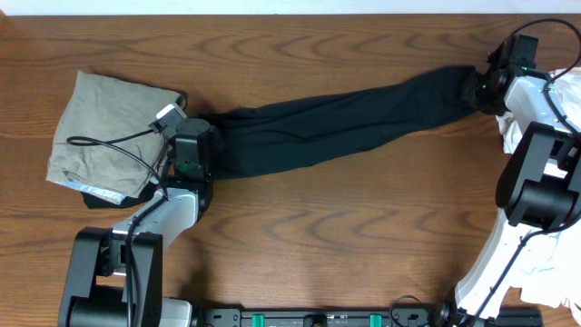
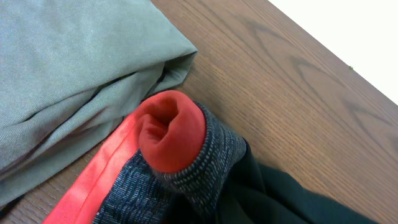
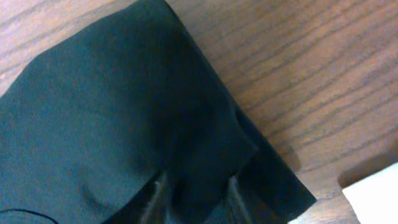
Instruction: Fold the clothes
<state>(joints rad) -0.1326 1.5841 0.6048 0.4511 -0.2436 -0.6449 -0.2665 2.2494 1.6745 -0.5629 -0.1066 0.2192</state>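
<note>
Wood-grain worktop (image 1: pixel 363 236): everything is laid on it.

Black trousers (image 1: pixel 345 123): stretched out long across the middle of the worktop, from left of centre up to the far right corner. The fabric is wrinkled along its length. The waistband end is at the left and the leg end at the right.

Khaki-grey garment (image 1: pixel 104 118): folded flat at the far left, its right edge touching the waistband end of the trousers. A cable is draped over it.

White fabrics (image 1: pixel 570 86): bunched at the right edge, beside the right arm and partly hidden by it.

Left hand (image 1: pixel 198 134): closed on the waistband end of the trousers. In the left wrist view the heather-grey waistband (image 2: pixel 205 168) is bunched right up under the camera, with its orange-red edging (image 2: pixel 171 137) curled into a roll. The fingers themselves are not seen there. The khaki-grey garment is seen just beside the roll.

Right hand (image 1: pixel 474 91): set on the leg end at the far right. In the right wrist view both fingers (image 3: pixel 155 202) are seen a narrow gap apart, with a raised fold of black fabric between them. Whether that fold is actually clamped cannot be told.
</note>
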